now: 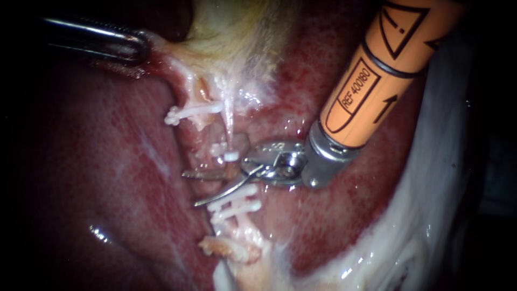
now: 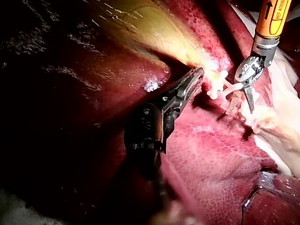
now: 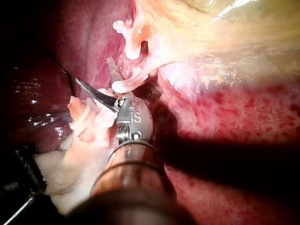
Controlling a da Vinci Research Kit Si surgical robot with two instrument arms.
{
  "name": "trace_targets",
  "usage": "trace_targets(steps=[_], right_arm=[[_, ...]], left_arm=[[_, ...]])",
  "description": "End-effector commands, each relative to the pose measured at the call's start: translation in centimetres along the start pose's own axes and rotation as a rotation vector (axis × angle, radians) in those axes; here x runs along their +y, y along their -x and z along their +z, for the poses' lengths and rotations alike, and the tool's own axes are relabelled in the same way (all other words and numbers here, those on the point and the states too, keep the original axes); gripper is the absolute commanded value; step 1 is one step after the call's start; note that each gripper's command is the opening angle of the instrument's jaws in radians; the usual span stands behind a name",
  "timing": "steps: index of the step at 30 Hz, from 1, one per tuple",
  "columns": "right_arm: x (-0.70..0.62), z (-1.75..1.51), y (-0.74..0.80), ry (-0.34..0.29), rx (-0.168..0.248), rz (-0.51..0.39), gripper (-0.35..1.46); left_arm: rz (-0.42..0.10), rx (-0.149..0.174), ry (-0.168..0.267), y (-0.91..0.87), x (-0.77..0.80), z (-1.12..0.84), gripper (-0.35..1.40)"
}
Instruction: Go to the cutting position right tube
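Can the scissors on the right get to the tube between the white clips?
Probably yes: the right instrument has its blades open, seemingly straddling the tube between the clips. Nothing blocks them, and the left instrument grips the gallbladder, clear of there.

White clips (image 1: 236,206) hem the tube (image 1: 232,171) on both sides of my right instrument (image 1: 189,189), blades apart in the narrow gap between them; bare liver (image 1: 107,178) lies open beyond the tips, my left instrument (image 1: 141,48), clamped on the gallbladder (image 1: 231,32), well apart.
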Motion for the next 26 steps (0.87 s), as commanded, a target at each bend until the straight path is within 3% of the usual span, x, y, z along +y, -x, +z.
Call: trace_targets(steps=[1, 12, 26], right_arm=[[-0.02, 0.00, -0.01, -0.002, 0.004, 0.000, 1.28], [-0.34, 0.05, -0.26, -0.028, 0.024, 0.007, 1.28], [-0.33, 0.05, -0.25, -0.030, 0.025, 0.006, 1.28]], left_arm=[[0.000, 0.000, 0.000, 0.00, 0.00, 0.00, -0.35], [0.000, 0.000, 0.000, 0.00, 0.00, -0.01, -0.35], [0.000, 0.000, 0.000, -0.01, 0.00, 0.00, -0.35]])
